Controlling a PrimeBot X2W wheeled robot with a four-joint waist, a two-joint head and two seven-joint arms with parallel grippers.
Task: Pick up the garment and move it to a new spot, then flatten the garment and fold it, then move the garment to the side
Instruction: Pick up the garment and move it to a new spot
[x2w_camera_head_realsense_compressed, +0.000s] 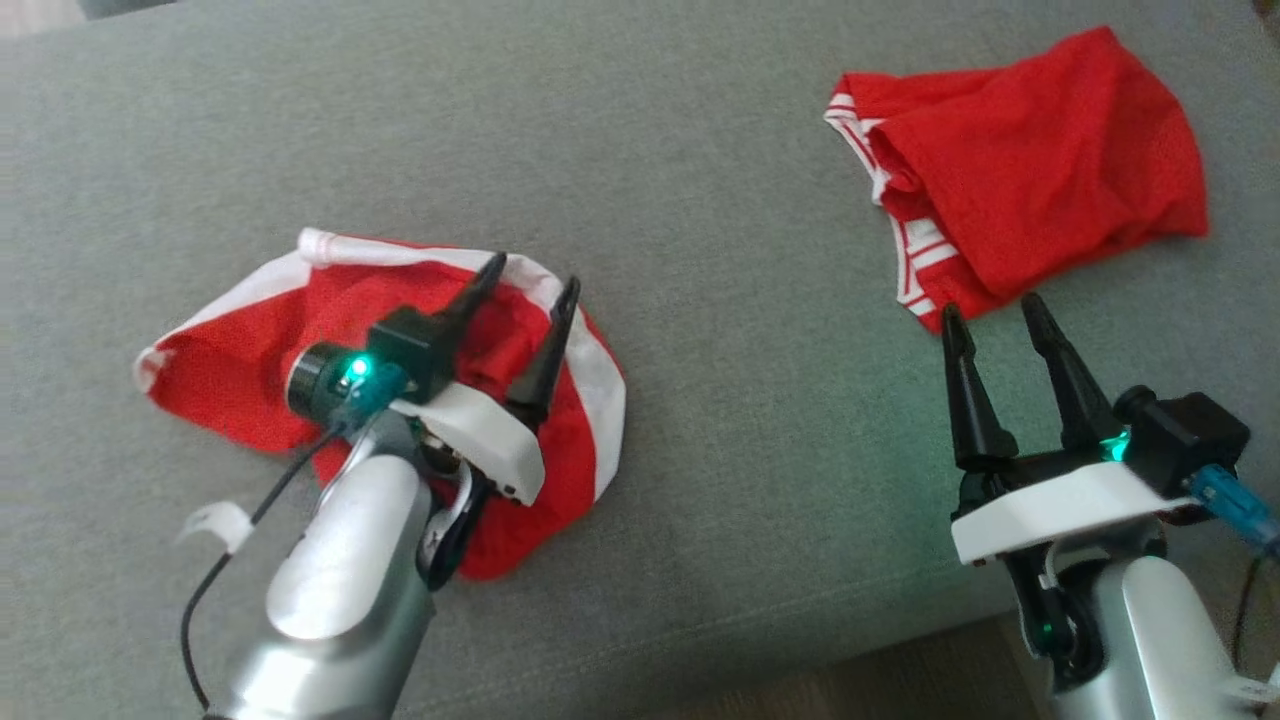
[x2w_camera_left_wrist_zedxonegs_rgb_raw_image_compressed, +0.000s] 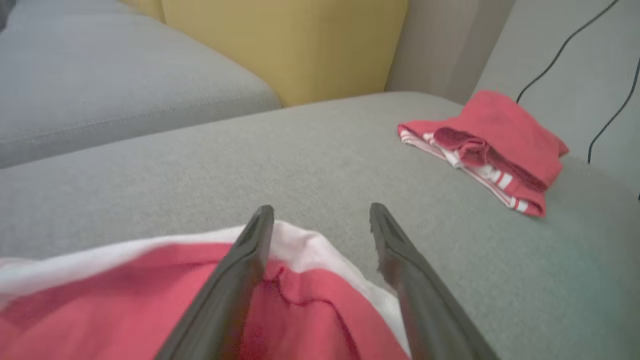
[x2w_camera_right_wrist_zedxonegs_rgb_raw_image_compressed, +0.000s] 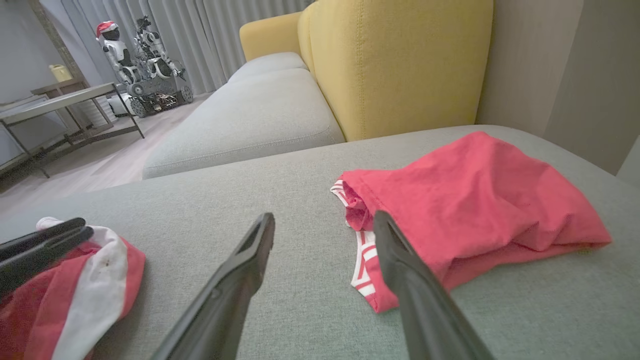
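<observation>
At lower left, my left gripper (x2w_camera_head_realsense_compressed: 535, 272), fingers apart, overlies a crumpled red-and-white cloth garment (x2w_camera_head_realsense_compressed: 230, 360); lower right, my right gripper (x2w_camera_head_realsense_compressed: 990, 306) gapes empty.

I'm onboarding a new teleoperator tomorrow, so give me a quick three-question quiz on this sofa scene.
1. True or false: the left gripper and the right gripper are both open.
2. Fill in: the red garment with thin striped trim lies just beyond the ___ gripper's fingertips.
3. Multiple choice: the red garment with broad white bands lies A) under the left gripper, B) clamped in the right gripper, C) on top of the other garment.
Key: 1 true; 2 right; 3 A.
</observation>
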